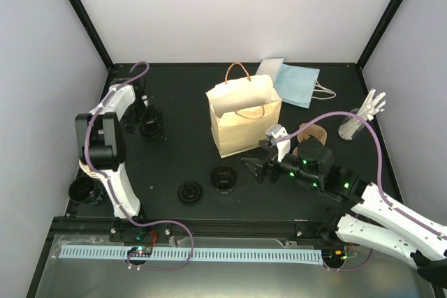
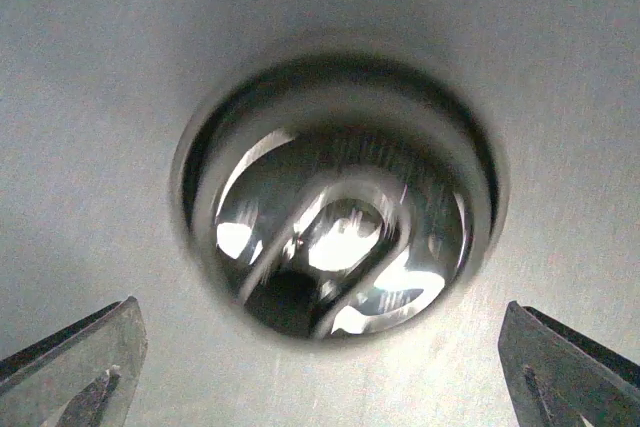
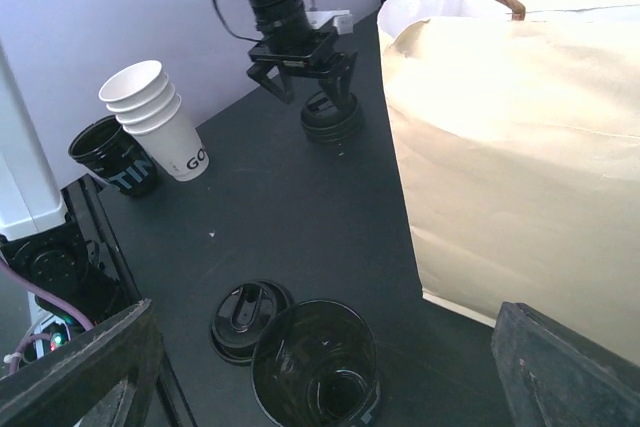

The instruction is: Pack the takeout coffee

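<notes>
No takeout coffee shows in any view. My left gripper (image 1: 149,118) hangs open at the back left, just above a stack of glossy black lids (image 1: 151,130). In the left wrist view a shiny black lid (image 2: 340,232) fills the picture, blurred, and the left gripper (image 2: 320,312) has nothing between its wide-apart jaws. The right wrist view shows the same left gripper (image 3: 305,82) over the lid stack (image 3: 332,119). My right gripper (image 1: 253,169) is open and empty in front of the tan paper bag (image 1: 244,113), above a black cup (image 3: 315,362) and a loose black lid (image 3: 243,315).
A stack of lidless cream cups (image 3: 160,125) lies beside another black cup (image 3: 110,155) at the left edge. A blue bag (image 1: 297,83) lies behind the tan bag. A brown carrier (image 1: 312,132) and a cup of white cutlery (image 1: 360,118) stand at the right.
</notes>
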You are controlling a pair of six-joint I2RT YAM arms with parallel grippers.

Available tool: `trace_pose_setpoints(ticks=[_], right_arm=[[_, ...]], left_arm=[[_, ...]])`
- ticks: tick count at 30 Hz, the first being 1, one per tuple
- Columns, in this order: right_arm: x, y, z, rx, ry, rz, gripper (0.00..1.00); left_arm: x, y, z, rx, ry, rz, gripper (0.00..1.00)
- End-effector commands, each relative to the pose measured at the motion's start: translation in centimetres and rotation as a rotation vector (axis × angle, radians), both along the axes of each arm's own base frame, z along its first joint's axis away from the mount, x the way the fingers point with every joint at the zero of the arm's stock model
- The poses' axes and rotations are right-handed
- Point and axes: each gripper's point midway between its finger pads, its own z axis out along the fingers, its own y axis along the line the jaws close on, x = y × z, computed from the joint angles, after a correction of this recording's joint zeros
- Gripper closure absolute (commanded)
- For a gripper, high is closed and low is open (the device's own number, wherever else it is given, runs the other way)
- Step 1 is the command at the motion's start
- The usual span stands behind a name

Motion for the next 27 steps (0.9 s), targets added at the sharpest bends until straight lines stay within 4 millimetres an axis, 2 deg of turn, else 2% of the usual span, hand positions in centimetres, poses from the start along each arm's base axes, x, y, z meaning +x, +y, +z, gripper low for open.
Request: trace_pose_setpoints(ticks=[1,4,6,11,14,19,22,27], right_arm=[[0.0,-0.3,0.2,0.002,-0.011,-0.013,0.07],[0.0,-0.5,0.1,-0.002,0.0,-0.02,0.06],[0.0,-0.7,-0.1,-0.01,0.013,-0.03,0.04],[0.9,-2.5,-1.1,-0.061,0.064,-0.145,0.01],[1.3,-4.2,-2.1,-0.121,0.111,-0.231,0.0],[1.5,-6.6,-3.2,-0.17,0.159,-0.351,0.0],[1.5,-7.3,-3.2,-0.157,0.166,-0.378,0.0],[1.5,-7.6,-2.5,-0.105,0.157,-0.393,0.0]], left_arm=[[-2.8,-1.4,4.6,0.041,-0.114,-0.056,0.01],[-6.0,-4.3,5.6,0.053,-0.147,-0.146,0.01],[-8.5,-7.0,5.9,0.045,-0.174,-0.209,0.01],[-15.0,-13.3,4.9,-0.059,-0.189,-0.334,0.01],[-18.2,-15.1,4.2,-0.085,-0.178,-0.382,0.01],[-22.0,-17.5,2.5,-0.104,-0.142,-0.46,0.01],[-24.4,-18.8,1.2,-0.109,-0.125,-0.541,0.01],[-26.6,-19.1,-0.6,-0.122,-0.133,-0.584,0.01]])
